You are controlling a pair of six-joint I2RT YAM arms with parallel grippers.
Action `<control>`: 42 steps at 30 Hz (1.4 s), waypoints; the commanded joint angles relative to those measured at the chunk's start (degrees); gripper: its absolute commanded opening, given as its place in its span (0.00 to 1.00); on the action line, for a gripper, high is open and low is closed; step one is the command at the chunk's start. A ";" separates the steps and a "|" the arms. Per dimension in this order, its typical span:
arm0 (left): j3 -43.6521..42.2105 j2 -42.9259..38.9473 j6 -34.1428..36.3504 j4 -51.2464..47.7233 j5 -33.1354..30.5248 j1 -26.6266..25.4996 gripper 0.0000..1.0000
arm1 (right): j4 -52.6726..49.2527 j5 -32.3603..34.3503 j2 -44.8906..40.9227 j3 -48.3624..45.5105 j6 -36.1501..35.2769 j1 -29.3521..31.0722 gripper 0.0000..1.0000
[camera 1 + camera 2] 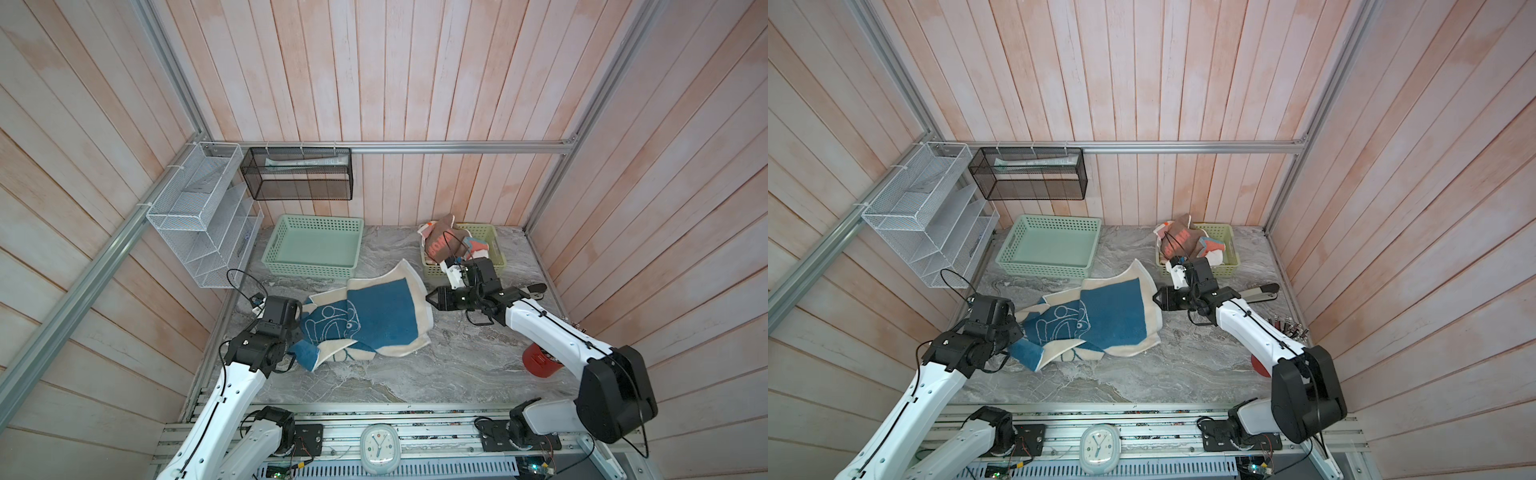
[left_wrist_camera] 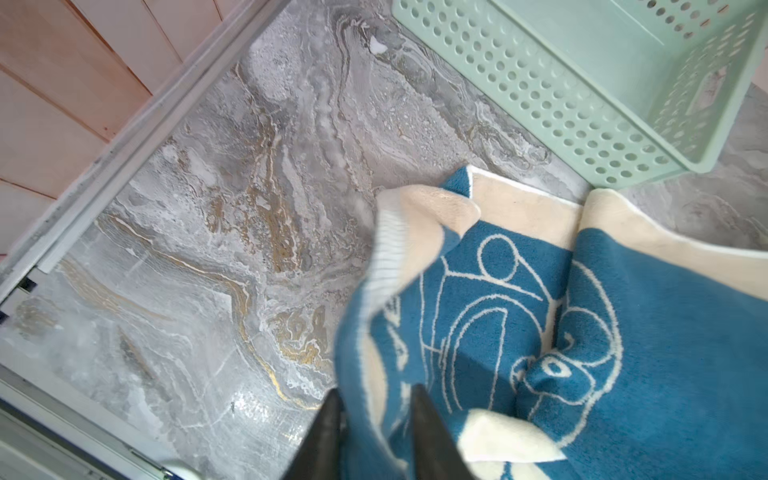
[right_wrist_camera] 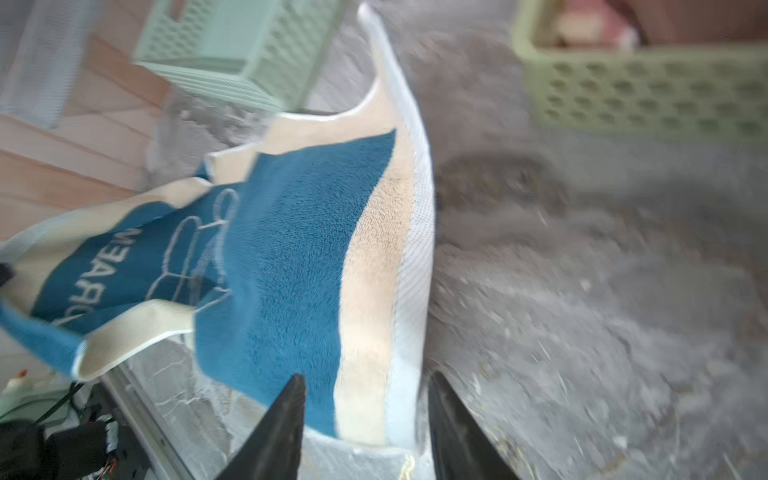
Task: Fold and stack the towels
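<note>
The left gripper (image 2: 376,390) has its fingers (image 2: 328,432) standing apart, with a fold of the cream-and-blue towel (image 1: 382,307) lying between them. The right gripper (image 3: 365,374) is likewise spread, and the towel's cream border runs in between its fingers (image 3: 282,428), with a sliver of gap on one side. The towel lies crumpled on the marble table (image 1: 415,374) between the two grippers in both top views. Its long axis runs across the table from left to right, and one cream corner points away toward the gap between the baskets. The line-drawn cartoon face sits at the end by the left gripper. The right wrist view shows white letters on the blue – reversed and blurred, not readable as a word. Beyond the towel, at the far left, stands a mint basket (image 1: 307,270). At the far right a yellow-green basket (image 1: 500,266) holds a heap of other towels (image 1: 442,243) – brown cloth on top with coral letters, only partly showing.
</note>
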 commanded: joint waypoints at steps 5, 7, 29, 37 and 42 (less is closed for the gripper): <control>5.99 12.36 6.55 9.94 8.14 -5.33 0.48 | -3.90 6.57 -1.29 -1.83 0.46 -1.07 0.56; 7.36 17.78 8.11 13.78 9.10 -10.38 0.48 | -3.87 5.86 -1.09 -3.94 2.23 -0.94 0.56; 67.42 84.63 41.18 20.87 20.91 -21.37 0.70 | 0.31 11.82 7.11 -14.84 21.88 21.67 0.60; 72.94 92.15 40.79 19.96 22.82 -22.66 0.78 | -0.29 12.02 8.89 -16.44 21.60 21.89 0.51; 75.91 96.42 39.87 15.51 22.86 -23.25 0.73 | -0.60 12.15 10.12 -16.86 20.93 22.48 0.32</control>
